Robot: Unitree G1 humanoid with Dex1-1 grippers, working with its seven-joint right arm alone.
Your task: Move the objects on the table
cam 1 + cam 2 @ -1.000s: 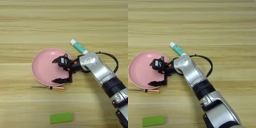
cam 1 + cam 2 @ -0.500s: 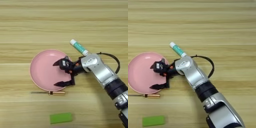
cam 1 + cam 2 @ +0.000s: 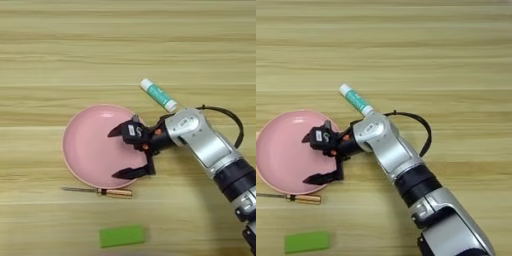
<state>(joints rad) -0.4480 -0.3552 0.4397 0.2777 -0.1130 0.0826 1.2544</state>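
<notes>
A round pink plate (image 3: 90,150) lies left of centre on the wooden table (image 3: 125,45). My right gripper (image 3: 113,154) hangs open over the plate's right part, one black finger (image 3: 122,131) above the plate's floor and the other at its near right rim. Nothing is between the fingers. A thin screwdriver with an amber handle (image 3: 100,191) lies just in front of the plate. A flat green block (image 3: 122,236) sits nearer the front edge. A white-and-teal glue stick (image 3: 158,95) lies behind the silver forearm (image 3: 200,140). The black tape ring is out of view.
A black cable (image 3: 225,117) loops off the forearm's far side. The arm (image 3: 421,185) runs in from the bottom right corner, covering that part of the table.
The plate has slid a little toward the near edge together with the gripper, and the screwdriver in front of it has shifted the same way. Glue stick and green block have stayed put.
</notes>
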